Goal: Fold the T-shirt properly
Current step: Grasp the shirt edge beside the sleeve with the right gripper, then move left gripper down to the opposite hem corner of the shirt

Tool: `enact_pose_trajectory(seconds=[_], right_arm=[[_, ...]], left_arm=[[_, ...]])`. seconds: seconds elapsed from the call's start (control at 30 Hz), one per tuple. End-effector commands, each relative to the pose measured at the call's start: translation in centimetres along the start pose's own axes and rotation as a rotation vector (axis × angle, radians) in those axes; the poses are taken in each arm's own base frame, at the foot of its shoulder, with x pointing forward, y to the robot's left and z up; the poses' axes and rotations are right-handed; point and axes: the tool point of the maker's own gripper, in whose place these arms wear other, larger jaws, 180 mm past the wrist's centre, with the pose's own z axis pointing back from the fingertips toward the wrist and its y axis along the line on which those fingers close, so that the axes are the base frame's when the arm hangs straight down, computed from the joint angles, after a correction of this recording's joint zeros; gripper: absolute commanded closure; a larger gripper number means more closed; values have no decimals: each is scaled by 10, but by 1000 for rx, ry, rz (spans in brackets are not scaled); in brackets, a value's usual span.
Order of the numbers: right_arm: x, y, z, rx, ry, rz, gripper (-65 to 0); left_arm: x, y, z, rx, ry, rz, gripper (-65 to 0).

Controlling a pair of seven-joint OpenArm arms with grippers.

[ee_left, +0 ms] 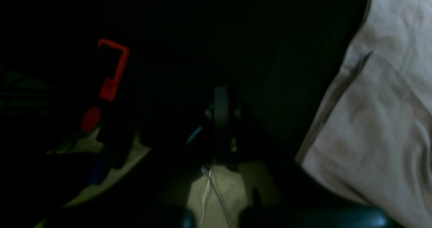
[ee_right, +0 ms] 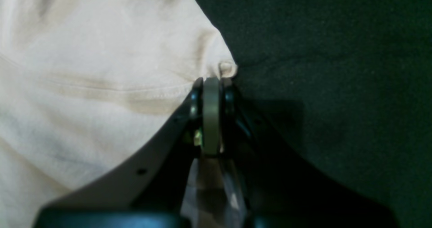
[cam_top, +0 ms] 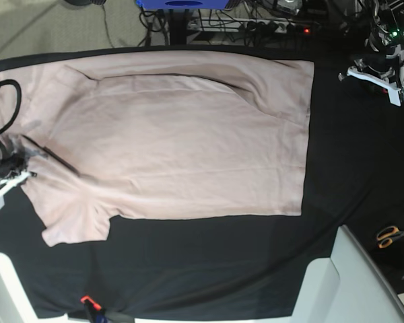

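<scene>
One edge pinched | right gripper (ee_right: pixel 212 82) closed on T-shirt (cam_top: pixel 182 141) | left gripper (ee_left: pixel 221 109) closed, empty | lift slowly, keep fabric flat

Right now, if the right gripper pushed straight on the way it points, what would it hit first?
The T-shirt: the right gripper is already shut on its edge. Just past that bunched corner lies only the black cloth, though depth is hard to judge.

Right gripper (ee_right: pixel 212 82) — black tapered fingers, grey-green centre pad, small screw holes. Left arm (cam_top: pixel 380 70) — black body, white bracket, green LED at 12 o'clock.
</scene>
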Motion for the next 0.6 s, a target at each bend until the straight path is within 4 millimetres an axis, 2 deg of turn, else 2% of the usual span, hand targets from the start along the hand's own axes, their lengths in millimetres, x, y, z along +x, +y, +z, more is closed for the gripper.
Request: enact_pose_trajectory(seconds=[0.0, 0.03, 0.1, 0.23, 0.33, 0.4, 0.47, 0.57], right_arm=[[23, -5, 4, -3, -52, -2, 0], [22, -5, 4, -3, -49, 1, 0], [22, -5, 4, -3, -49, 2, 0], [22, -5, 4, -2, -49, 3, 0], [22, -5, 4, 0, -49, 3, 0], [22, -5, 4, 0, -49, 3, 0], [21, -5, 4, 0, -47, 3, 0], [14, -8, 5, -6, -34, 4, 0]], left_arm=[[20, -2, -3, -3, -50, -14, 0], [21, -1, -7, 3, -48, -14, 0], [36, -3, -20, 13, -62, -49, 0], [58, -27, -49, -11, -67, -110, -2], [78, -50, -71, -58, -70, -104, -235], [92, -65, -87, -82, -69, -93, -349], [102, -84, -107, -113, -45, -71, -425], [117, -102, -131, -140, -10, -18, -449]])
